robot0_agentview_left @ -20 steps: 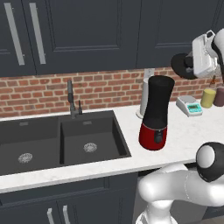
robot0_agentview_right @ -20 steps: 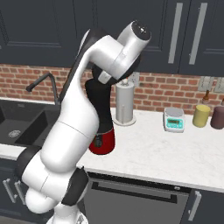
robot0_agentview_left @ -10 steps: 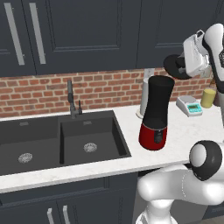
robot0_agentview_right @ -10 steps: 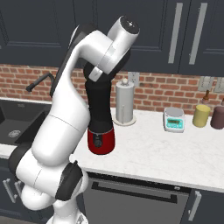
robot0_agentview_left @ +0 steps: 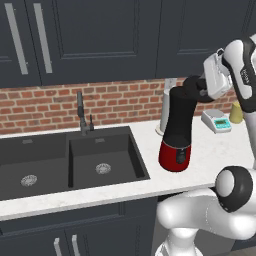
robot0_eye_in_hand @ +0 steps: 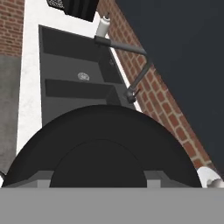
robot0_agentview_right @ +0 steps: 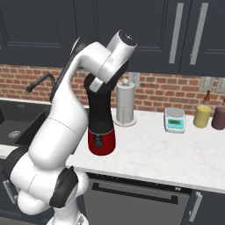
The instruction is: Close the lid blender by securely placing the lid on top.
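Leftward since earlier, gripper [robot0_agentview_left: 192, 90] clamped on lid [robot0_agentview_left: 190, 88] now at blender [robot0_agentview_left: 177, 131] top, centre-right of frame; judge: level it, centre, press down.

Blender [robot0_agentview_left: 177, 127]: tall black jar, slightly waisted, upright on glossy red base with black front knob, standing on the white counter right of the sink. Lid [robot0_agentview_left: 192, 88]: flat black disc, tilted, at the jar's top right edge; broad dark round [robot0_eye_in_hand: 105, 148] in hand view.
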{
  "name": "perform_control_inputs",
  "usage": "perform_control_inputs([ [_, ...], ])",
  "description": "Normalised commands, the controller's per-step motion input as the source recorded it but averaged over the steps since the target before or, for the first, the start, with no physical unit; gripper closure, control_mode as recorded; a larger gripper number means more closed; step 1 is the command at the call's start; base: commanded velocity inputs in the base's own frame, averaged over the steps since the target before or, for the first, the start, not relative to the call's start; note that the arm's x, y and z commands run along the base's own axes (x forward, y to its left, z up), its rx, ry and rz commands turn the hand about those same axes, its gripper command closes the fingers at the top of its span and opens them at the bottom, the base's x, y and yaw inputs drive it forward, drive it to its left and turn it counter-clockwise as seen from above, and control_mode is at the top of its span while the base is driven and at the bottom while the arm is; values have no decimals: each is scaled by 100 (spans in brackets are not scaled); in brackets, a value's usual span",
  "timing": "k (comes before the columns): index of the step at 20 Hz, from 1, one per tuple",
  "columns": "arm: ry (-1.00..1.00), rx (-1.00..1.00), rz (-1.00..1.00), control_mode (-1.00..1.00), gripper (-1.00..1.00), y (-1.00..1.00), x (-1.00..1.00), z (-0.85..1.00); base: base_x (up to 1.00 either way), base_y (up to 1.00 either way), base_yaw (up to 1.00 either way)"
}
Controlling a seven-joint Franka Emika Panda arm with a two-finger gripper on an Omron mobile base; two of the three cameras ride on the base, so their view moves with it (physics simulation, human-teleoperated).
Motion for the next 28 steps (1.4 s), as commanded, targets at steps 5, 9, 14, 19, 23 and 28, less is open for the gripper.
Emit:
perform_control_inputs([
  [5, 6, 0, 0, -100, 100, 3, 24, -1, 0, 0, 0],
  [9, 11, 0, 0, -100, 100, 3, 31, 0, 0, 0, 0],
  [14, 7, 0, 0, -100, 100, 0, 28, 0, 0, 0, 0],
  [19, 5, 0, 0, -100, 100, 0, 26, 0, 0, 0, 0],
  [23, 0, 0, 0, -100, 100, 0, 13, 0, 0, 0, 0],
  [28, 0, -1, 0, -100, 100, 2, 1, -18, 0, 0, 0],
])
